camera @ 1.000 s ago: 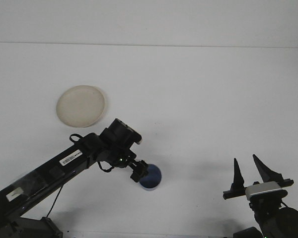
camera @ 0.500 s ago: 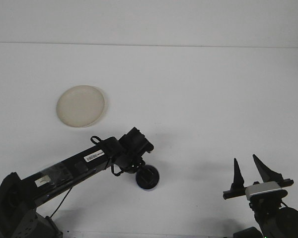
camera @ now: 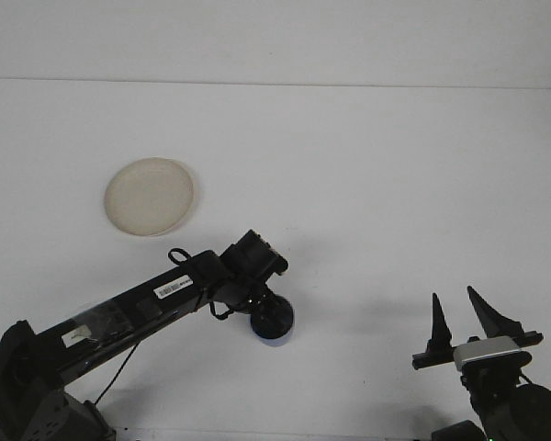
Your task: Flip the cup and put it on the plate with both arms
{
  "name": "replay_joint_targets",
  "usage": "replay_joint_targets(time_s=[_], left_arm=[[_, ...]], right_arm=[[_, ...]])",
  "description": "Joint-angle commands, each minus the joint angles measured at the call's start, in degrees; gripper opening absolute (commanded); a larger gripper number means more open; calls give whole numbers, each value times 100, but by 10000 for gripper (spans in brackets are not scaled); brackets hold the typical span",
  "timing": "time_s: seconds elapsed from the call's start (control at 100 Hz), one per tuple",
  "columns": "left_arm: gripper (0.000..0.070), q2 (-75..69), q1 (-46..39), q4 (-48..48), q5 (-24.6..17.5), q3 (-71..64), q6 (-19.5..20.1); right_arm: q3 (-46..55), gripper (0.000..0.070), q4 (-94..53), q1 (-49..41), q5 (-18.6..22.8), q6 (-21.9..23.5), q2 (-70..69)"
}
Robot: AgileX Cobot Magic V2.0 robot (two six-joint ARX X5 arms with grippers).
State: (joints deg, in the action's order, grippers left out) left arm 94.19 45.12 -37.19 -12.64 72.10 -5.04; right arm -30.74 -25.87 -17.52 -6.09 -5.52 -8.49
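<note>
One plate (camera: 150,196), one cup (camera: 274,323), two grippers; plate holds nothing; left gripper (camera: 268,315) covers cup on table (camera: 376,184) right of plate, finger state unclear; right gripper (camera: 466,319) fingers apart, holding nothing

The left arm (camera: 138,308) is black throughout, a long boxy link carrying two white printed labels on its upper face. A thin black cable loops out behind the wrist housing, and another hangs below the link near the base. Its left gripper (camera: 269,317) is a dark, blocky head.

The right gripper (camera: 466,317) has two slim black fingers (camera: 438,322), pointed like blades and broader at their roots. Behind the jaws sits a pale grey crossbar on a black bracket, above a rounded black motor housing.
</note>
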Motion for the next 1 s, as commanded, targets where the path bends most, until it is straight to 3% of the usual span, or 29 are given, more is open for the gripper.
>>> replay_joint_targets(time_s=[0.0, 0.14, 0.38, 0.64, 0.99], left_arm=[[13, 92, -81, -83, 201, 348, 103], [13, 92, -555, -400, 560, 1021, 402], [13, 94, -2208, -542, 557, 2057, 529], [13, 205, -3956, -590, 527, 2149, 610], [13, 1189, -4937, -308, 385, 2149, 765]], right_arm=[[-31, 364, 55, -9, 2, 98, -22], [-31, 364, 55, -9, 2, 98, -22], [-31, 364, 55, -9, 2, 98, -22], [-31, 364, 52, -9, 2, 101, -22], [-31, 364, 52, -9, 2, 101, -22]])
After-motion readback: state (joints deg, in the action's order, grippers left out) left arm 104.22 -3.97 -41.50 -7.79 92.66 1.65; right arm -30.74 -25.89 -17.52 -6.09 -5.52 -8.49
